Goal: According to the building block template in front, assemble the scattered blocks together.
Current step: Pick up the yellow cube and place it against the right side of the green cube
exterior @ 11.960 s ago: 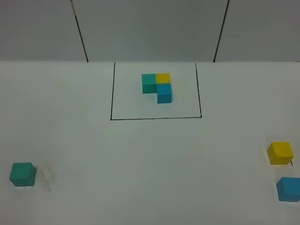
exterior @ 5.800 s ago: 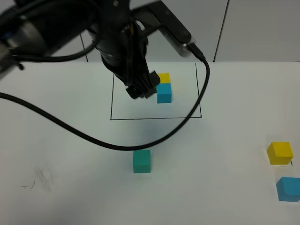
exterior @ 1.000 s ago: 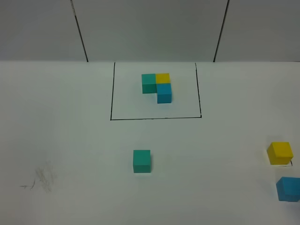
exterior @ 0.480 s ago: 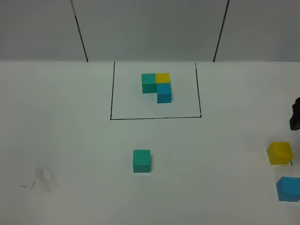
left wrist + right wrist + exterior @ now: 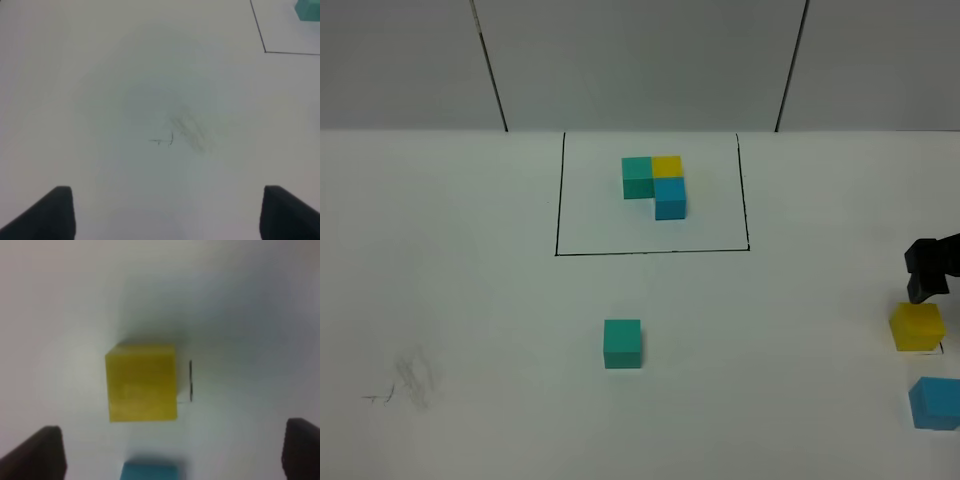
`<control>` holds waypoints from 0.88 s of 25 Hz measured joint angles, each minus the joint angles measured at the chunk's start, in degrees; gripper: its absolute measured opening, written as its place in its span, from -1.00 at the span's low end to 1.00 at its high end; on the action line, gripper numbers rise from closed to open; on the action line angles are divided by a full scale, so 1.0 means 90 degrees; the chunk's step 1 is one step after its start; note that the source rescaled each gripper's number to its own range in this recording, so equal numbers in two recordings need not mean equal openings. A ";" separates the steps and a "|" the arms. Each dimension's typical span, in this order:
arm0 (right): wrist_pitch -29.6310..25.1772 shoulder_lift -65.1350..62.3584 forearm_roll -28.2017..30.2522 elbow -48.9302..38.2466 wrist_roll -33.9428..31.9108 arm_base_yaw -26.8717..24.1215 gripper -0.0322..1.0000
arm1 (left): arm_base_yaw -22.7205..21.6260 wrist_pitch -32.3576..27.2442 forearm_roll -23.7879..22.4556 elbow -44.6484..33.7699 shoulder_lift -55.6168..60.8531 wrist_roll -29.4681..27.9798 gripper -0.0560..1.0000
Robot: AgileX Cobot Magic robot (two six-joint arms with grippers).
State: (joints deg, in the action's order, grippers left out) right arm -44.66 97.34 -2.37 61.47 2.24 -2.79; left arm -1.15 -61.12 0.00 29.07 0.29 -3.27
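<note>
The building block template (image 5: 655, 184), a teal, yellow and blue L cluster, sits inside the black drawn rectangle (image 5: 558, 200) at the back middle. The loose teal cube (image 5: 622, 343) stands in front of the rectangle. The loose yellow cube (image 5: 918, 326) and the loose blue cube (image 5: 935, 403) are at the right edge. My right gripper (image 5: 925, 272) comes in from the right, just behind the yellow cube. In the right wrist view the gripper (image 5: 172, 452) is open and empty, with the yellow cube (image 5: 142, 389) and the blue cube's edge (image 5: 150, 471) below. My left gripper (image 5: 167, 212) is open and empty.
A grey pencil smudge (image 5: 410, 380) marks the white table at the front left; it also shows in the left wrist view (image 5: 187, 132). A corner of the black rectangle (image 5: 264, 50) and a bit of a teal cube (image 5: 310, 9) show there too.
The teal cube has been moved from the front left to the middle and the left arm has left the exterior view. In the last second my right gripper has come in from the right toward the yellow cube.
</note>
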 joint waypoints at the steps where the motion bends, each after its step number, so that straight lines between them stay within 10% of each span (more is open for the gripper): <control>1: 0.0072 0.0092 0.0000 0.0008 0.0000 0.0050 0.64 | 0.0000 0.0000 0.0000 0.0000 0.0000 0.0000 0.31; 22: 0.0642 0.1331 0.0021 0.0010 0.0016 0.0455 0.46 | 0.0000 0.0000 0.0000 -0.0006 0.0000 0.0000 0.31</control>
State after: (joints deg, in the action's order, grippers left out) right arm -38.89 109.32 -2.18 61.56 2.39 1.31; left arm -1.15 -61.12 0.00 29.02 0.29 -3.27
